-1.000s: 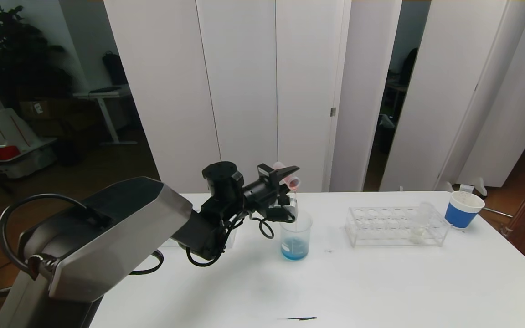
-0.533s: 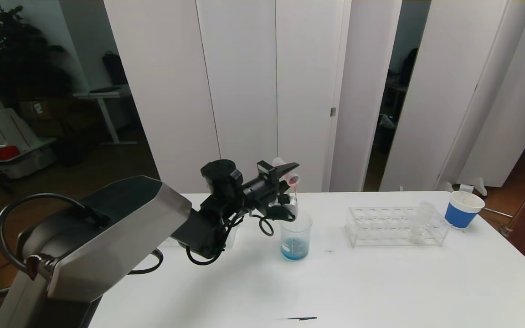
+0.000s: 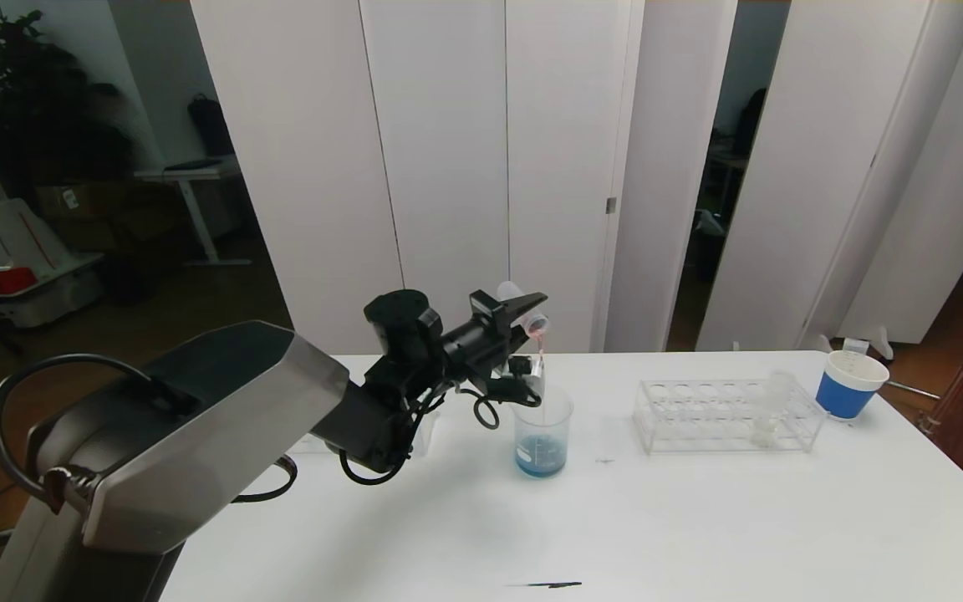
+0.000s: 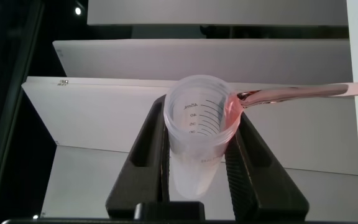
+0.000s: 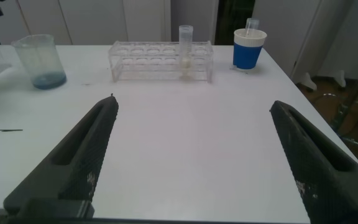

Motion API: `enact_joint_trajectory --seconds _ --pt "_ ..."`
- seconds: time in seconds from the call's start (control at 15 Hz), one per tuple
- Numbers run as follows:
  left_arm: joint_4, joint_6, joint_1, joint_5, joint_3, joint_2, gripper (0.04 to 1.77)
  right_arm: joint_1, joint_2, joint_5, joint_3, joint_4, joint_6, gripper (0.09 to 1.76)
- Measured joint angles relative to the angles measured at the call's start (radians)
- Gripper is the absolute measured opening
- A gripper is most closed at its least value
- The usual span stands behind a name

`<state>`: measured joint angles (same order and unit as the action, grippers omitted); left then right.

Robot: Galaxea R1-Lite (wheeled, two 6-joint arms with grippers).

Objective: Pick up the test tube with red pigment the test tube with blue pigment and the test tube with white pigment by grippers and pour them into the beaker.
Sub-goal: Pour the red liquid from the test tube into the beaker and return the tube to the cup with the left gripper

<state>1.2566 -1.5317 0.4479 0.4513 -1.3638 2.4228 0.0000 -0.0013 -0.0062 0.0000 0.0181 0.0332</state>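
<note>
My left gripper is shut on the red-pigment test tube and holds it tilted, mouth down, above the beaker. A thin red stream falls from the tube's mouth into the beaker. In the left wrist view the tube sits between the two fingers, with red liquid at its lip. The beaker holds blue liquid at its bottom and also shows in the right wrist view. The white-pigment tube stands in the clear rack. The blue-pigment tube is in the paper cup. My right gripper is open and empty above the table.
A blue-and-white paper cup stands at the far right, beyond the rack. A thin black mark lies near the table's front edge. The left arm's cables hang just left of the beaker.
My left gripper has risen slightly and tipped the tube further. Less red liquid shows at the tube's mouth now.
</note>
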Motion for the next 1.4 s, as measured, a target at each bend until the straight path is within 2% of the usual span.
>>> enact_joint_trajectory --seconds 0.53,0.73,0.87,1.0,1.2,1.27,1.4 --pt "0.002 -0.021 -0.003 0.000 0.000 -0.017 0.60 0.000 0.000 0.000 0.000 0.000 0.000 1.75" --pt "0.001 -0.019 -0.003 -0.030 0.010 -0.023 0.60 0.000 0.000 0.000 0.000 0.000 0.000 1.75" --pt "0.002 -0.007 0.001 -0.100 0.028 -0.033 0.60 0.000 0.000 0.000 0.000 0.000 0.000 1.75" --pt "0.010 0.064 0.006 -0.189 0.045 -0.053 0.60 0.000 0.000 0.000 0.000 0.000 0.000 1.75" --pt "0.092 0.152 0.010 -0.317 0.066 -0.095 0.60 0.000 0.000 0.000 0.000 0.000 0.000 1.75" --pt "0.092 0.180 0.011 -0.350 0.077 -0.115 0.60 0.000 0.000 0.000 0.000 0.000 0.000 1.75" --pt "0.078 0.257 0.013 -0.461 0.104 -0.170 0.60 0.000 0.000 0.000 0.000 0.000 0.000 1.75"
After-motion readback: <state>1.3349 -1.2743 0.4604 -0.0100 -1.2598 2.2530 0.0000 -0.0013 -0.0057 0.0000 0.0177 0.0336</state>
